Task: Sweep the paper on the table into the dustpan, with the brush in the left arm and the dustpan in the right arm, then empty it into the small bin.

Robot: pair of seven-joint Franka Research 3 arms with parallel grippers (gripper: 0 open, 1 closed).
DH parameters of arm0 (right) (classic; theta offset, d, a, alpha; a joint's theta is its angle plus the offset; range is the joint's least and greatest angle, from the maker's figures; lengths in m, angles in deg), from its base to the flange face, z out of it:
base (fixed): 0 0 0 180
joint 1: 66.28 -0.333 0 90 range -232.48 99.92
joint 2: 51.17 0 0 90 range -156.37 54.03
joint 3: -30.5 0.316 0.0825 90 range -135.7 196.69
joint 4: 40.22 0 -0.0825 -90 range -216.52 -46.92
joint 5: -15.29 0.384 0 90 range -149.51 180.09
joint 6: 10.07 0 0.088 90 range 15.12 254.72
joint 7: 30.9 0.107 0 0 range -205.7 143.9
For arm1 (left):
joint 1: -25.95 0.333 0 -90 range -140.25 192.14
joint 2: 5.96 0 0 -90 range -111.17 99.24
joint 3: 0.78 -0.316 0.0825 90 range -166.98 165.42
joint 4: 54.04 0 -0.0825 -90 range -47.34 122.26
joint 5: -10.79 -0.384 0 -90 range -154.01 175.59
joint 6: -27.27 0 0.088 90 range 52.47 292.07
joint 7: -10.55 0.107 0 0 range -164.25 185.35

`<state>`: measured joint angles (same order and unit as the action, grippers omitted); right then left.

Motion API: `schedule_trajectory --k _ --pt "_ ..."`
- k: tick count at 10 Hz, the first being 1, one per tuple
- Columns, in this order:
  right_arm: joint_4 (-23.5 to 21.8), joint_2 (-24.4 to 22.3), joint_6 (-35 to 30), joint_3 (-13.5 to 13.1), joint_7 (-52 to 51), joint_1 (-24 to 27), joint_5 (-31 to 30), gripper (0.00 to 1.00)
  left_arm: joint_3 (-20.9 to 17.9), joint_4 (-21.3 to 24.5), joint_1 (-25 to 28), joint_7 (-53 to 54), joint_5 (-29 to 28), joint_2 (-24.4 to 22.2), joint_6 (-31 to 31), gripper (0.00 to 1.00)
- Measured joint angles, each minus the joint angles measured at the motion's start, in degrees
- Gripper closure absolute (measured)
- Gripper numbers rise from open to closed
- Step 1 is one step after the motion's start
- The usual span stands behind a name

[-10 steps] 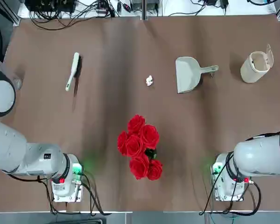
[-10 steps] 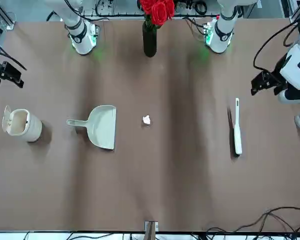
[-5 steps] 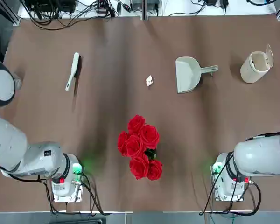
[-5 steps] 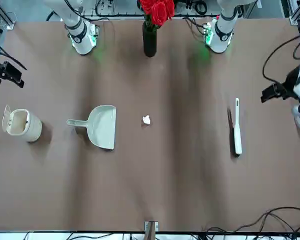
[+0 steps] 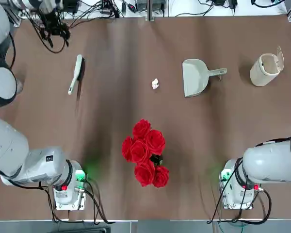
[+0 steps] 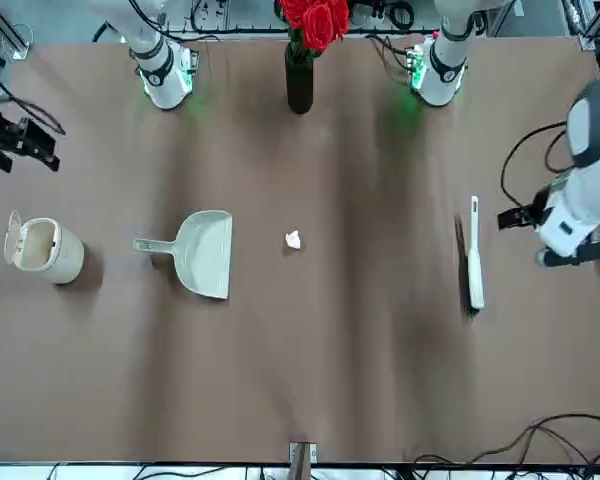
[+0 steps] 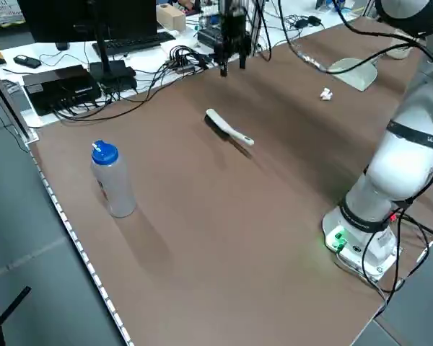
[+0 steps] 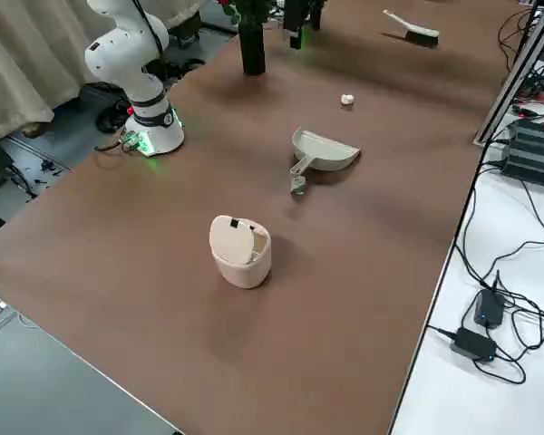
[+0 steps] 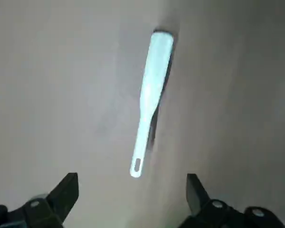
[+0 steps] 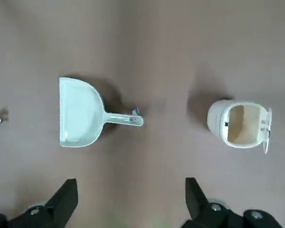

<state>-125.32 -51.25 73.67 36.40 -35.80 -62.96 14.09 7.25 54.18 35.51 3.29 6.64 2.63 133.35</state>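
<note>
The white-handled brush (image 5: 76,74) lies on the table (image 5: 111,111) at the left. My left gripper (image 9: 131,181) hangs open high above it, its handle end showing between the fingers in the left wrist view. The tiny white paper (image 5: 155,84) sits mid-table. To its right lies the pale dustpan (image 5: 196,76), handle pointing at the beige small bin (image 5: 266,68), which stands upright with the flap open. My right gripper (image 10: 130,185) is open and empty, high over the table, with dustpan (image 10: 80,113) and bin (image 10: 240,123) both beneath it.
A dark vase of red roses (image 5: 145,153) stands between the arm bases. A blue-capped bottle (image 7: 112,180) stands near the table's left edge. Cables and electronics (image 7: 94,79) lie beyond the far edge. Both arm bases (image 6: 165,75) stand at the near side.
The left arm has swung toward the far left of the table, bringing its gripper above the brush. The right gripper has shifted only slightly. Nothing on the table has moved.
</note>
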Motion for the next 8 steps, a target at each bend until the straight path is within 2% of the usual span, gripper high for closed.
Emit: schedule_trajectory --k 2,4,6,8 --pt "-0.57 0.31 0.29 1.89 -10.26 -0.1 0.0 0.0 0.0 11.3 2.19 0.06 -0.01 -0.78 11.58 0.0" --pt "-3.97 0.76 3.11 3.3 -22.92 -0.17 -0.11 0.0 0.06 19.74 2.29 -0.9 -0.01 -0.81 20.89 0.0" --pt "-8.13 0.97 5.06 4.26 -34.82 -0.2 -0.83 0.0 0.1 25.36 2.39 -1.05 -0.01 -0.55 27.7 0.01" --pt "-14.59 1.2 11.88 4.35 -48.46 -0.19 -2.31 0.03 0.3 27.41 2.37 -1.05 -0.79 -0.53 29.14 0.15"
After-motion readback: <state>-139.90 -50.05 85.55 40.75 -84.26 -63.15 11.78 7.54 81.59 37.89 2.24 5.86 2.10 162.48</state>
